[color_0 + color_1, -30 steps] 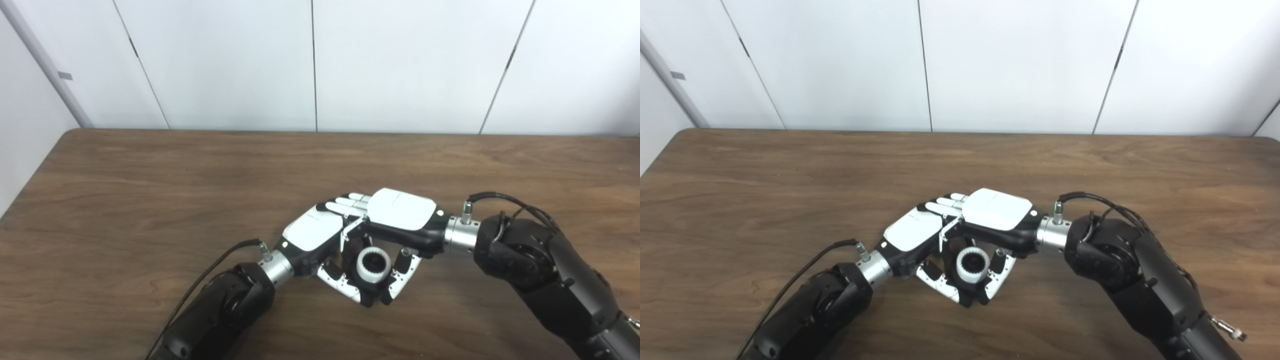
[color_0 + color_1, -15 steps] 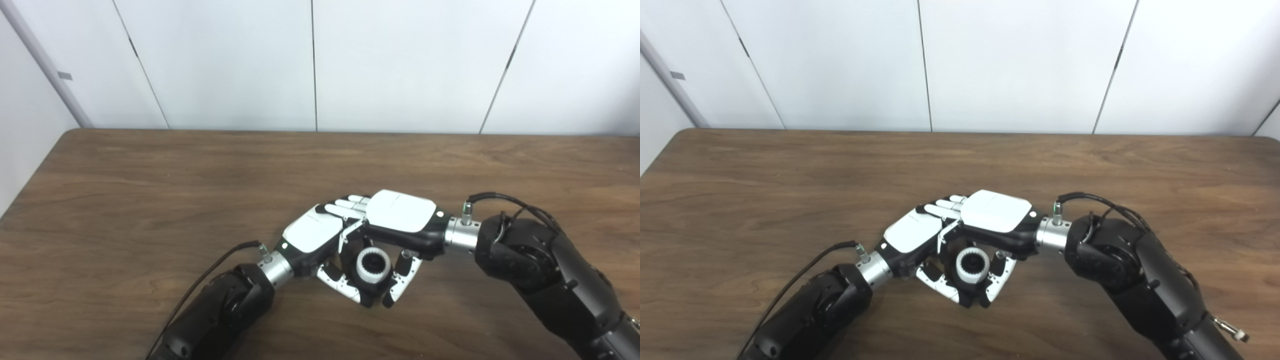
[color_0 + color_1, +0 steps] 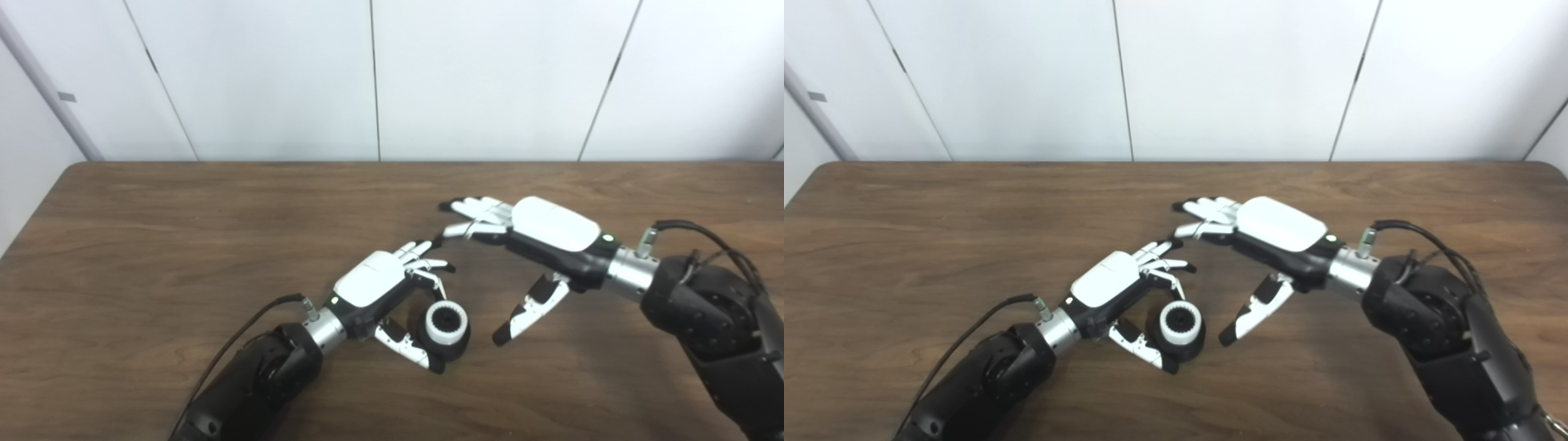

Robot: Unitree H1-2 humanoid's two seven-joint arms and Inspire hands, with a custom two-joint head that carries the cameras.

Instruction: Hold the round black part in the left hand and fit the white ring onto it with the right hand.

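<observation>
My left fingers [image 3: 422, 260]: curled around the black part, thumb under it, the rest arched above.
My left hand [image 3: 380, 288]: holds the part low, at the table [image 3: 153, 233]; whether it rests on the wood I cannot tell.
My right hand [image 3: 539, 239]: fingers spread wide, holding nothing, thumb pointing down, off to the right of the part and apart from it.
Count: one black part [image 3: 453, 339], one white ring [image 3: 446, 321], two hands.
Ring: white, toothed inside, seated on the face of the part.
Part: round, black, face towards me.
</observation>
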